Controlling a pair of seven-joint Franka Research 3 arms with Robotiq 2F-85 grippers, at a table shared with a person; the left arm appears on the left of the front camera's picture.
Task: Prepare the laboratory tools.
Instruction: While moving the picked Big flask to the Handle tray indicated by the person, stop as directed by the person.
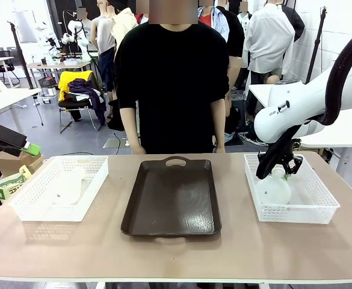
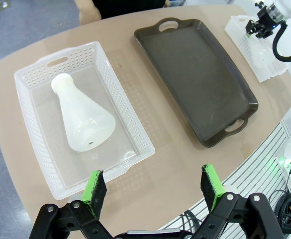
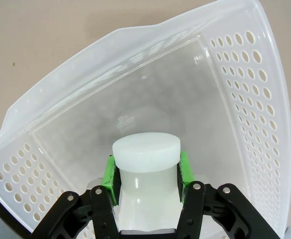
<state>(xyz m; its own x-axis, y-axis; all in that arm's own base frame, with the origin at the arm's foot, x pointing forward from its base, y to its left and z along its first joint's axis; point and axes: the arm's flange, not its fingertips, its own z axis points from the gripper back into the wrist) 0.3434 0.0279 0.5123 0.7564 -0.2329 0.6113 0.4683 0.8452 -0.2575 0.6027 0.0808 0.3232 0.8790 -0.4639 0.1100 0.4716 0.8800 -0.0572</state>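
Note:
Two frosted-white conical flasks are in view. One flask (image 1: pixel 275 191) lies on its side inside the right white mesh basket (image 1: pixel 320 208). My right gripper (image 3: pixel 145 174) is shut on its neck just under the rim (image 3: pixel 145 148), with a green pad (image 3: pixel 109 175) on each side. In the front view that gripper (image 1: pixel 280 166) comes down from the right. The other flask (image 2: pixel 83 117) lies on its side in the left basket (image 2: pixel 36 74), neck pointing away. My left gripper (image 2: pixel 152 183) hangs open high above the table's near edge, holding nothing.
A dark brown tray (image 1: pixel 172 195) with handles lies between the two baskets, bare. A person in black (image 1: pixel 172 78) stands at the far edge, arms down. Cardboard boxes (image 1: pixel 10 171) sit beyond the table's left end.

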